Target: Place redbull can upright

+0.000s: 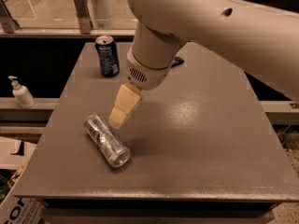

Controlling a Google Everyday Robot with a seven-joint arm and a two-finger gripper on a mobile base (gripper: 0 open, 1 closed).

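Observation:
The redbull can (106, 140), slim and silver, lies on its side on the grey table (201, 143), front left, with its shiny end pointing to the front right. My gripper (120, 115) hangs from the big white arm (196, 27) and its cream tip is just above and to the right of the can's far end, very close to it. It holds nothing that I can see.
A wider dark blue can (107, 55) stands upright at the table's back left. A small dark object (177, 61) peeks out behind the arm. A white pump bottle (21, 93) stands on a ledge to the left. Cardboard boxes (14, 204) sit by the floor, front left.

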